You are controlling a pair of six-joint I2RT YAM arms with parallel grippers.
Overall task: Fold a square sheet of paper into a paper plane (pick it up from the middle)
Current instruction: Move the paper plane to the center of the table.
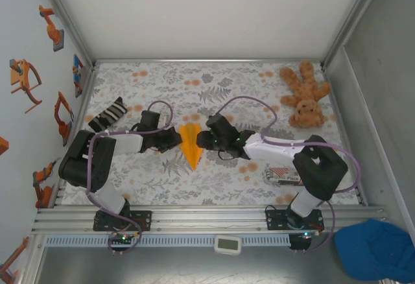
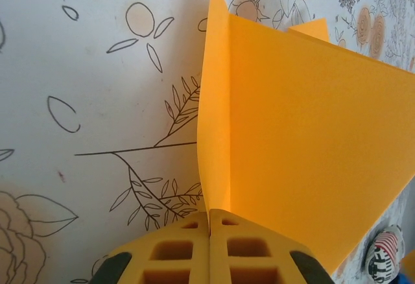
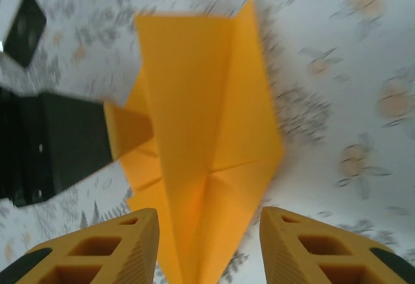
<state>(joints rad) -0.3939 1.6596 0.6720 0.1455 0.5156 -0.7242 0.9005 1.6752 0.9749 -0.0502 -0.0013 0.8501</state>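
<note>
The bright-orange square sheet of paper stands folded into a narrow pointed paper plane [image 1: 190, 142] at the table's middle, its tip toward the near edge. My left gripper [image 1: 176, 139] is shut on the plane's left edge; in the left wrist view its yellow fingers [image 2: 188, 245] meet on a raised flap of the plane [image 2: 292, 135]. My right gripper [image 1: 207, 139] is at the plane's right side and open. In the right wrist view its fingers [image 3: 123, 245] stand apart on either side of the plane [image 3: 207, 122], not touching it.
A brown plush teddy [image 1: 305, 94] lies at the back right. A red-and-white striped packet [image 1: 285, 177] sits under the right arm near the front. A black-and-white striped item [image 1: 107, 114] lies at the left. Walls close the floral table [image 1: 214, 83] in.
</note>
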